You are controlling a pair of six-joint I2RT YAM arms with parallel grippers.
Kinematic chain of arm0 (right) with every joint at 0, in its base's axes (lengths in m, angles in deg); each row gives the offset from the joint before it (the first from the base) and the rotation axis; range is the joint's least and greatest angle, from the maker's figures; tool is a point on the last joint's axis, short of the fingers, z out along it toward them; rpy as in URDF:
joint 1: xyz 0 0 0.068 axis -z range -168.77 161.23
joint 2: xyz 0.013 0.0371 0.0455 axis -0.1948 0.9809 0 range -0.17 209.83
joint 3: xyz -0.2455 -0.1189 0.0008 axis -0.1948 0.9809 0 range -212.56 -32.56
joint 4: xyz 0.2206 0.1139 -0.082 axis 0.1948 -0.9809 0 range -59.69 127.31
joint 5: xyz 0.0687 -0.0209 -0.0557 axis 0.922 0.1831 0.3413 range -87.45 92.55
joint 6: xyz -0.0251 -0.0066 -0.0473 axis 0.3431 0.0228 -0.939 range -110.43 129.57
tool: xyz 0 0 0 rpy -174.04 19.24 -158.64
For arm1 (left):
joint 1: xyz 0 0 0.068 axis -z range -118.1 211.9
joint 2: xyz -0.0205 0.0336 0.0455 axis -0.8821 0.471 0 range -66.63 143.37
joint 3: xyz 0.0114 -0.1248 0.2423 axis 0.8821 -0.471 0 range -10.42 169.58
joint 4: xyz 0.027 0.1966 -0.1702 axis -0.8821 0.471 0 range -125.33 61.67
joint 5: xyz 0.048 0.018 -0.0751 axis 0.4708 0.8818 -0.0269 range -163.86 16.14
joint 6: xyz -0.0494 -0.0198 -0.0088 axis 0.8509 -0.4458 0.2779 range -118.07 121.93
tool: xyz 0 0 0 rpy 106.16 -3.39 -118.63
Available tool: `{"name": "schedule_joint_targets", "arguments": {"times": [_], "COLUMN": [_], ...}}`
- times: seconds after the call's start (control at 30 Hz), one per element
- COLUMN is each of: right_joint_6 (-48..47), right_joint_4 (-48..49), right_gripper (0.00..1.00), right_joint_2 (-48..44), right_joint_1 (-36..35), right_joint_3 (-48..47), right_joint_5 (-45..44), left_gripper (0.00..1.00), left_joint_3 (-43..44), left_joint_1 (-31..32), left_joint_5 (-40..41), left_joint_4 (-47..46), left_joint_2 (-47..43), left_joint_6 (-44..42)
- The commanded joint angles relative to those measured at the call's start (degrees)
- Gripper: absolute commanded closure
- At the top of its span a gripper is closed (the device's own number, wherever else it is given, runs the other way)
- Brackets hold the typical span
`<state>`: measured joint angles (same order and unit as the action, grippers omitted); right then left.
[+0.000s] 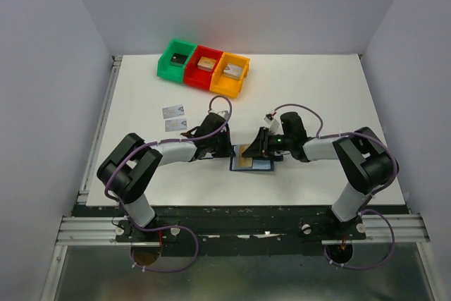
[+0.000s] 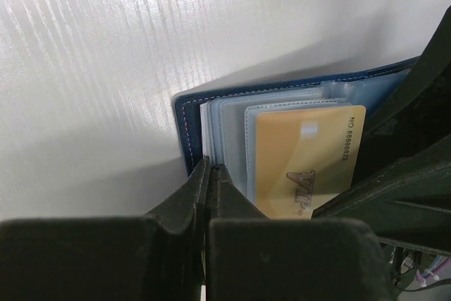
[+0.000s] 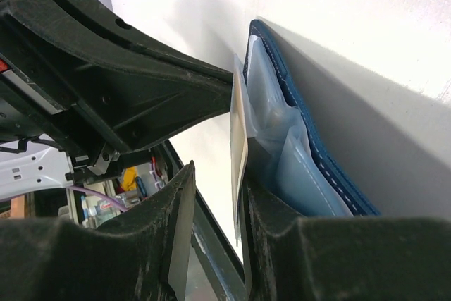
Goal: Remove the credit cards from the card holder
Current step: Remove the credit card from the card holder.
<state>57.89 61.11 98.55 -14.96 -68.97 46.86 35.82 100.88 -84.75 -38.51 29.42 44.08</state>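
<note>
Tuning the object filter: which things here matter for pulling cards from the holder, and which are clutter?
Job:
- card holder
- gold card, in its front sleeve
- silver card and second silver card, out on the table

Lying about:
- green bin
- red bin
- orange bin

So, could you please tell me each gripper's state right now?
Left gripper: shut on the card holder.
Right gripper: open, fingers straddling a tan card.

White table (image 1: 317,89) enclosed by plain grey walls (image 1: 239,5).
</note>
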Motion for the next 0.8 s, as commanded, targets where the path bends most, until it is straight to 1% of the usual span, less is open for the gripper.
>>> {"name": "schedule_joint_targets", "arguments": {"times": [0.0,0.27,0.77], "right_joint_6": [-1.64,-2.52,-3.75], "right_joint_4": [-1.64,-2.96,-3.84], "right_gripper": [0.62,0.63,0.67], "right_joint_2": [-2.21,-4.06,-5.73], "right_joint_1": [0.44,1.06,2.82], "right_joint_3": [0.01,0.89,3.18], "right_joint_5": [-0.72,-1.07,-1.51], "left_gripper": [1.0,1.0,1.0], "left_joint_3": [-1.24,-1.5,-1.85], "left_joint_1": [-0.22,-0.31,-0.4], "left_joint_5": [1.67,2.37,3.25], "left_joint_4": [2.21,2.65,3.09], "left_joint_2": [1.24,1.16,0.54], "left_joint_6": [0.56,0.65,0.48]}}
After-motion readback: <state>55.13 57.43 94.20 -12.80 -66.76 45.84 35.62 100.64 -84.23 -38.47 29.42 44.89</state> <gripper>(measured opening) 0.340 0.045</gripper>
